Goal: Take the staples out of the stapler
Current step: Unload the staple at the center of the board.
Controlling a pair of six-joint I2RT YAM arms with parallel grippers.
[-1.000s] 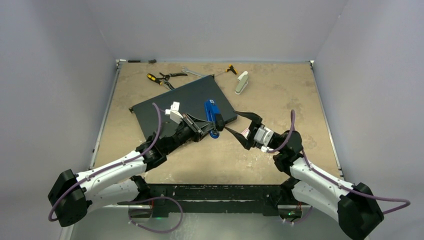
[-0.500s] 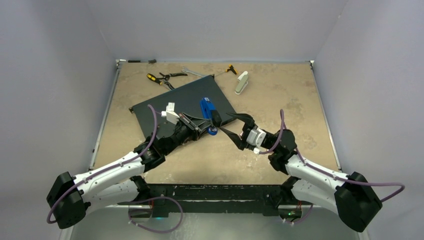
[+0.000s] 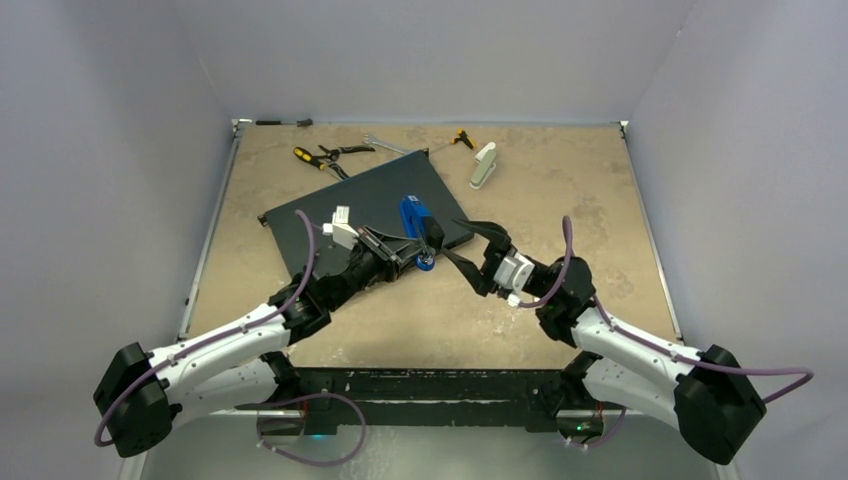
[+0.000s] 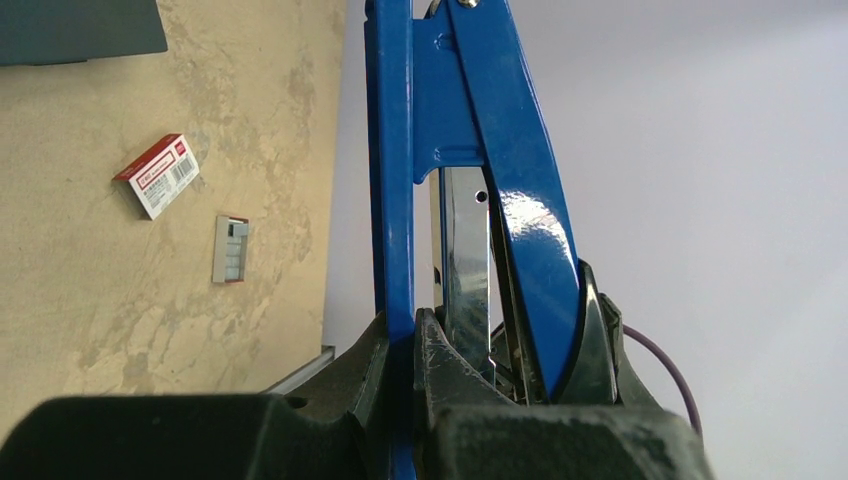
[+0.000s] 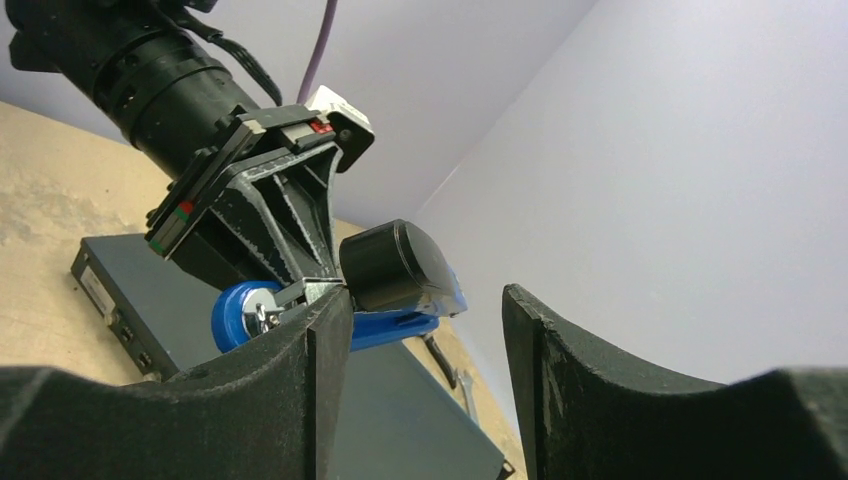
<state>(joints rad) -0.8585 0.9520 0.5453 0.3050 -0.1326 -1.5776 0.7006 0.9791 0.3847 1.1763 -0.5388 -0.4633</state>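
Across the table (image 3: 560, 200), a dark flat case (image 3: 370, 195) lies at an angle, and my two arms meet just over its near corner. The left gripper (image 3: 420, 248) is clamped on the blue stapler (image 4: 520, 200) and holds it off the table. Its fingers pinch the front end of the base, one on each side. The stapler gapes a little, and I see the chrome magazine (image 4: 462, 260) between the blue halves.

The right gripper (image 3: 468, 248) is just beside the stapler, jaws spread wide and holding nothing. From its wrist camera, the stapler's front end sits right off one fingertip.

What looks like a short grey block of staples (image 4: 230, 249) lies on the table, near a small red-and-white box (image 4: 157, 175). I can't tell whether any strip is in the magazine.

I read this as the opening step, with the right side about to work the magazine. Next I want a careful approach, then a light pinch on the black end of the top arm while the left holds firm.
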